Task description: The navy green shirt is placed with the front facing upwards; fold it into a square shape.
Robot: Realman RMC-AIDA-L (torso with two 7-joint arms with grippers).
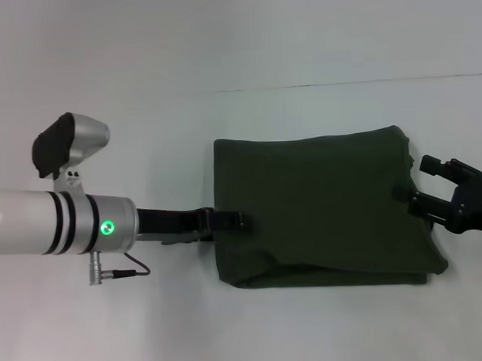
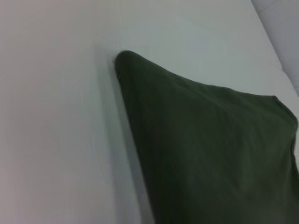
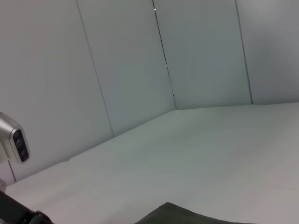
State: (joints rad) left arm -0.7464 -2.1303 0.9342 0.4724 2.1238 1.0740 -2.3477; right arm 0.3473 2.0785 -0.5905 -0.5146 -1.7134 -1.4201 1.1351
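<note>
The navy green shirt (image 1: 321, 205) lies folded into a rough square in the middle of the white table, with no lettering showing. My left gripper (image 1: 230, 221) reaches in low from the left and rests at the shirt's left edge, its tip over the cloth. Just off the shirt's right edge is my right gripper (image 1: 416, 181), open and holding nothing. The left wrist view shows the shirt (image 2: 210, 149) close up, with one folded corner pointing away. In the right wrist view only a sliver of the shirt (image 3: 187, 217) appears.
The white table (image 1: 221, 54) spreads around the shirt on all sides. A thin seam (image 1: 340, 83) crosses the table behind the shirt. White wall panels (image 3: 126, 60) stand beyond the table in the right wrist view.
</note>
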